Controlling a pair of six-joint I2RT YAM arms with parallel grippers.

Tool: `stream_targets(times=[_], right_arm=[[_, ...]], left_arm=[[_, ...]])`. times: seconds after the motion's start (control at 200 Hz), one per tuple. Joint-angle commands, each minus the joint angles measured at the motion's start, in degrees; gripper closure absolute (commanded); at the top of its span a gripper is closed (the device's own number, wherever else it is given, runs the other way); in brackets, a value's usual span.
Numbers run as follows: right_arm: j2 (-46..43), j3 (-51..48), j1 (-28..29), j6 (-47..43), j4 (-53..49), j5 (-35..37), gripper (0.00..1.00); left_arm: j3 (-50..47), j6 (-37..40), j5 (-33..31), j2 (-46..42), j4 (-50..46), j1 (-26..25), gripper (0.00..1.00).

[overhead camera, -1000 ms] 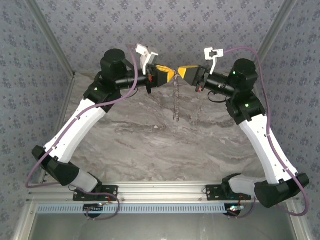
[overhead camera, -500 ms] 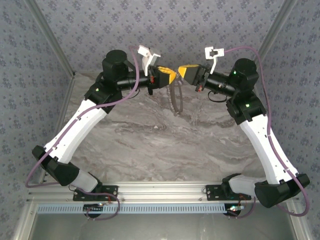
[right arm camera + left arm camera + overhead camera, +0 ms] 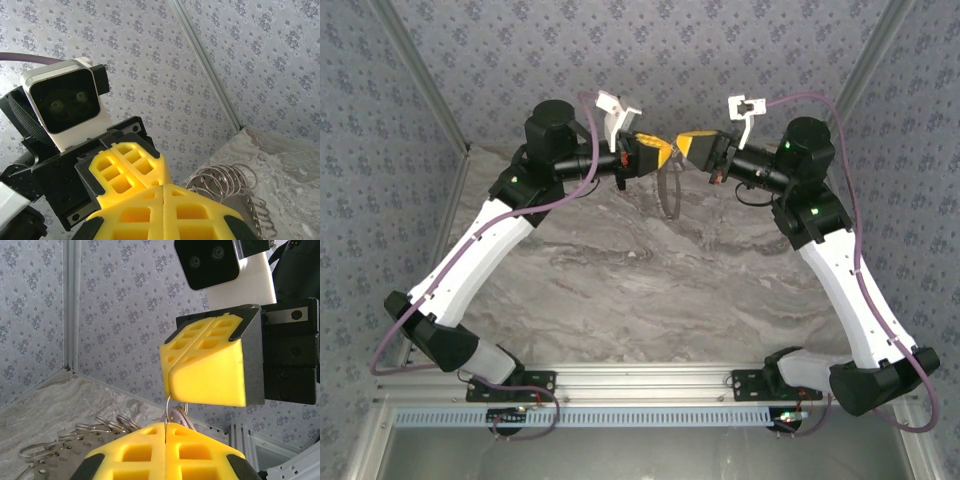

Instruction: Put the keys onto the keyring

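1. The left claw (image 3: 663, 152) and the right claw (image 3: 685, 143) meet tip to tip, high above the counter (image 3: 620, 280). Both are closed, their pads pressed flat together.
2. In the left wrist view a thin grey wire curves from the left claw's seam up into the right claw's seam, so each seems to pinch the keyring (image 3: 670, 195).
3. The rest of the hoop hangs directly below the two tips, its long axis running down and away from them.
4. A lilac key (image 3: 178, 415) sits at the junction, just beyond the left claw's tips and under the right claw's pads. I cannot tell which claw carries it.
5. Neither arm is nearer, since the gap between the tips is the working spot.
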Motion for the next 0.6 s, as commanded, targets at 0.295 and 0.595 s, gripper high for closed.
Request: stream_targets(times=[0.295,0.595], right_arm=[[-0.74,-3.05,-2.93,0.28,-1.16,1.87,1.00],[-0.49,-4.43,-3.60,3.58,2.83,-1.51,1.00]], left_arm=[[3.52,1.75,0.50,-2.26,2.25,-0.67,1.00],[3.52,1.58,-0.51,-2.12,2.78,-0.63,1.00]])
